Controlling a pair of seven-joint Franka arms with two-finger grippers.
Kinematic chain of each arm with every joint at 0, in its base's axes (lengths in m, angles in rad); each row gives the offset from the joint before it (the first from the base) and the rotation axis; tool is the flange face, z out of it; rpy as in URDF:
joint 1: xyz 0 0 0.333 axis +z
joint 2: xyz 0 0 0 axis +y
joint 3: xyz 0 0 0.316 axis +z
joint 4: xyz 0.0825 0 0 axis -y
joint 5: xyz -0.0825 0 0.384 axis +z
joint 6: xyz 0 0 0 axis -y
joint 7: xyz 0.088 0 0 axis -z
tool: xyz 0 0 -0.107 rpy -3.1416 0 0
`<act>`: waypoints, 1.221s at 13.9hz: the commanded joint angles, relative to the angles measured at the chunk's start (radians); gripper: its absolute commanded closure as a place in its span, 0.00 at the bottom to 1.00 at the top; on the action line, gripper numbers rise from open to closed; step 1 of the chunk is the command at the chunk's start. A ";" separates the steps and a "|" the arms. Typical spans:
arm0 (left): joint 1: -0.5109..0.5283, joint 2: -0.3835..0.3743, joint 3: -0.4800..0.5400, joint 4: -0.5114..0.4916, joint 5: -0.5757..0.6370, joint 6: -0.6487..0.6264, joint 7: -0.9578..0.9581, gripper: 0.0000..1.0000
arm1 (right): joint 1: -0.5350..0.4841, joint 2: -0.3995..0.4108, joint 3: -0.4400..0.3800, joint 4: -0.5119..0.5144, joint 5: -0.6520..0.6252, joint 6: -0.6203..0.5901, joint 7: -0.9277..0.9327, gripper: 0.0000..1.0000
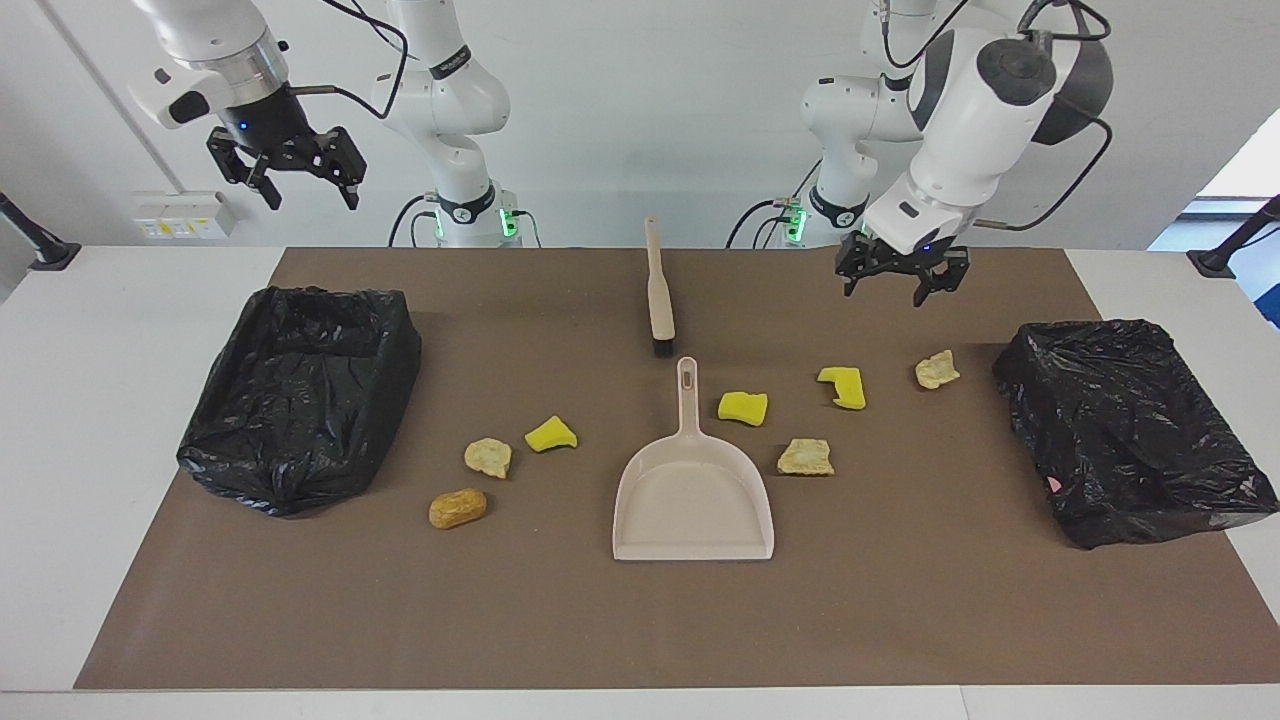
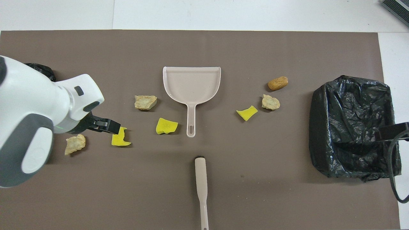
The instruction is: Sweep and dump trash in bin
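Seven trash lumps (image 1: 741,407) lie scattered on the brown mat (image 1: 900,600) around the empty dustpan (image 1: 694,505), the brush (image 1: 658,300) untouched nearer the robots, while the left gripper (image 1: 903,283) and right gripper (image 1: 297,183) hang empty, jaws wide, likely readying to take the tools.

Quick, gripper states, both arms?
Left gripper: open, empty, raised over the mat.
Right gripper: open, empty, raised.
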 commanded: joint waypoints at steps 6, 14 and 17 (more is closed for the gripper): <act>-0.358 -0.158 0.017 -0.439 -0.006 0.317 -0.356 0.00 | -0.001 -0.006 0.022 -0.015 0.024 -0.007 0.014 0.00; -0.747 -0.038 0.017 -0.534 -0.007 0.628 -0.772 0.00 | 0.014 0.142 0.036 -0.012 0.024 0.226 0.067 0.00; -0.821 0.040 0.017 -0.534 -0.007 0.705 -0.834 0.00 | 0.016 0.186 0.070 -0.014 0.026 0.278 0.109 0.00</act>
